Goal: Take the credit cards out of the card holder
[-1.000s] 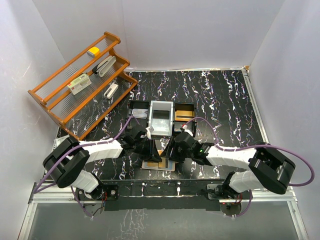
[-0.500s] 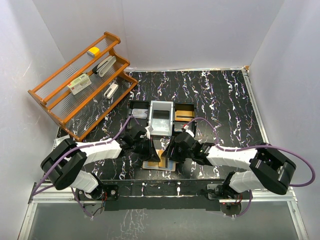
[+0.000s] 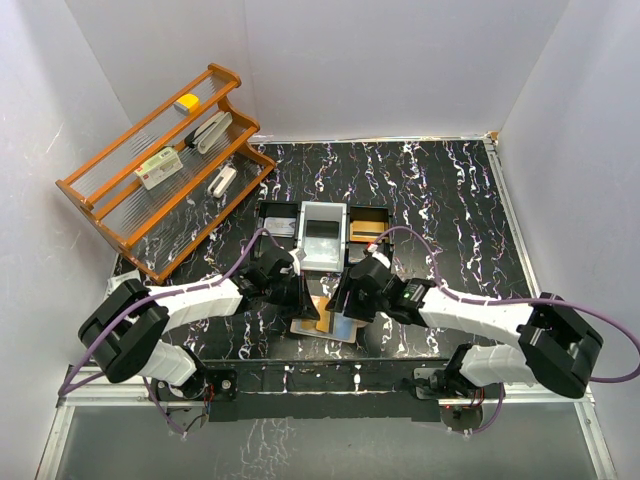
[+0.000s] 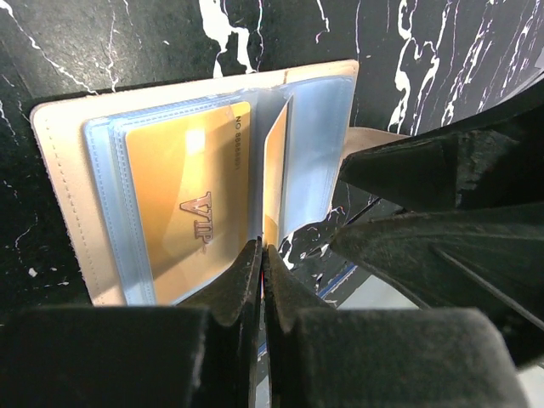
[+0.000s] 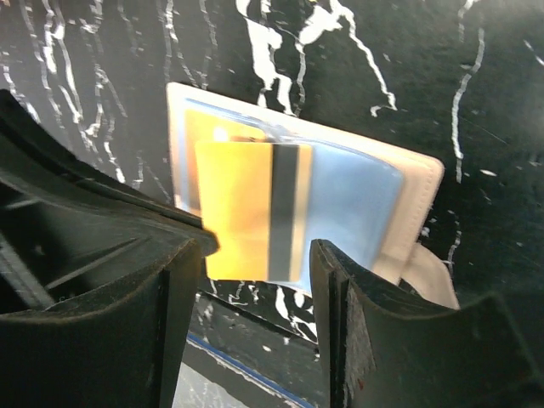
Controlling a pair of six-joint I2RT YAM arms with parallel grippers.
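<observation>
The beige card holder (image 3: 322, 326) lies open on the black marbled table between my two grippers, close to the near edge. Its clear sleeves (image 4: 319, 144) hold an orange VIP credit card (image 4: 183, 204). A second orange credit card (image 5: 242, 212) with a dark stripe sticks partway out of a sleeve; in the left wrist view this card (image 4: 274, 170) shows edge-on. My left gripper (image 4: 262, 252) is shut on that card's far edge. My right gripper (image 5: 259, 255) hovers open over the holder (image 5: 421, 183), its fingers either side of the protruding card's end.
A black-and-grey three-compartment tray (image 3: 275, 222) stands just behind the holder with items in it. An orange wooden rack (image 3: 160, 170) with small items leans at the back left. The holder's snap tab (image 5: 429, 280) pokes out by the right finger. White walls enclose the table.
My left gripper has shut on the orange card's edge. Both grippers have shifted slightly away from the bases, and the holder has turned a little.
</observation>
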